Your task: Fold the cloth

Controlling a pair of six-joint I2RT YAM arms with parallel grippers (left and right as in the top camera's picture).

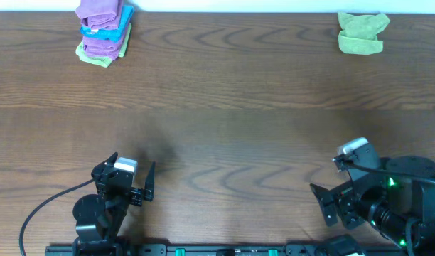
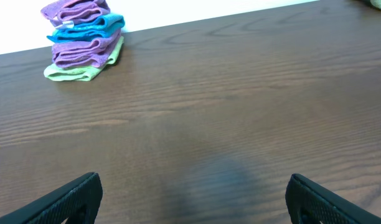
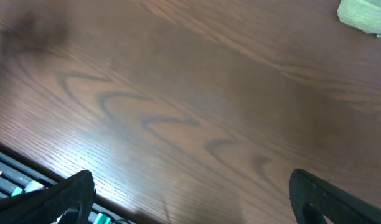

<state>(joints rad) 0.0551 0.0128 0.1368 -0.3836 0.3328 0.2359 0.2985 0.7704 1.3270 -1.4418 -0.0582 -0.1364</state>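
Note:
A crumpled green cloth (image 1: 362, 33) lies at the far right of the wooden table; its edge shows in the right wrist view (image 3: 365, 15). My left gripper (image 1: 125, 176) is open and empty near the front left edge, its fingers wide apart in the left wrist view (image 2: 193, 199). My right gripper (image 1: 331, 192) is open and empty near the front right edge, fingers wide apart in the right wrist view (image 3: 190, 199). Both grippers are far from the green cloth.
A stack of folded cloths (image 1: 102, 30), purple, blue and green, stands at the far left; it also shows in the left wrist view (image 2: 83, 41). A black cable (image 1: 40, 210) runs by the left arm's base.

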